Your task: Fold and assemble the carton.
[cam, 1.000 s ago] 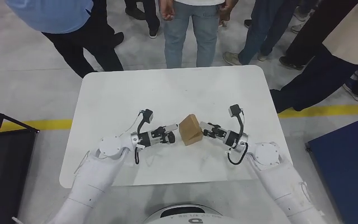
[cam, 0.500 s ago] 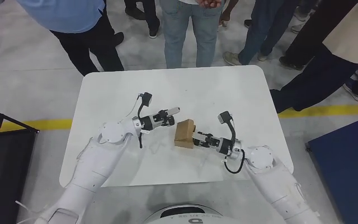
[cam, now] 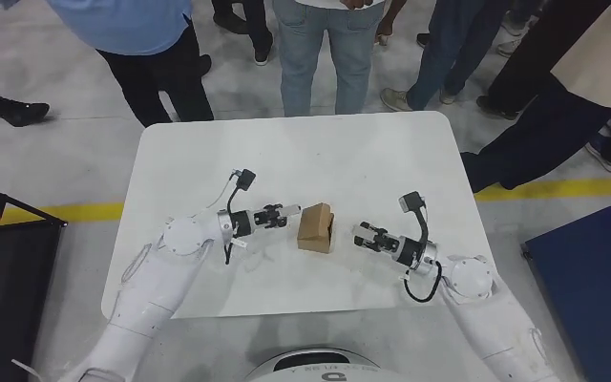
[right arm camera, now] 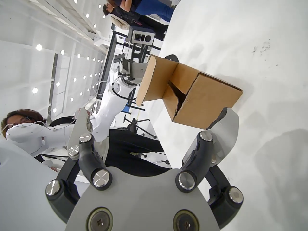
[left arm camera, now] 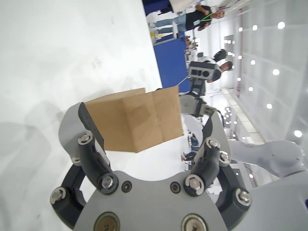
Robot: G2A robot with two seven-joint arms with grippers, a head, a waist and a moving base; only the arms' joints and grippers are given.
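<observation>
A small brown cardboard carton (cam: 314, 227) rests on the white table (cam: 239, 153), mid-table, with one flap (right arm camera: 146, 82) standing up and a gap showing in its end face. My left gripper (cam: 284, 213) hangs open just to the carton's left, its fingers (left arm camera: 81, 114) spread wider than the carton (left arm camera: 137, 121). On the right, my right gripper (cam: 361, 234) is open too, a short way off the carton (right arm camera: 192, 97). Neither holds anything. Beyond the carton, the left wrist view shows the right gripper (left arm camera: 197, 106).
Several people stand along the table's far edge (cam: 286, 116) and at the right. A black frame (cam: 19, 258) stands left of the table and a blue panel (cam: 573, 277) to the right. Bare table surface surrounds the carton.
The right gripper has backed away to the right, off the carton. The left gripper has moved level beside the carton's left face. The carton, tilted a second ago, now lies flat.
</observation>
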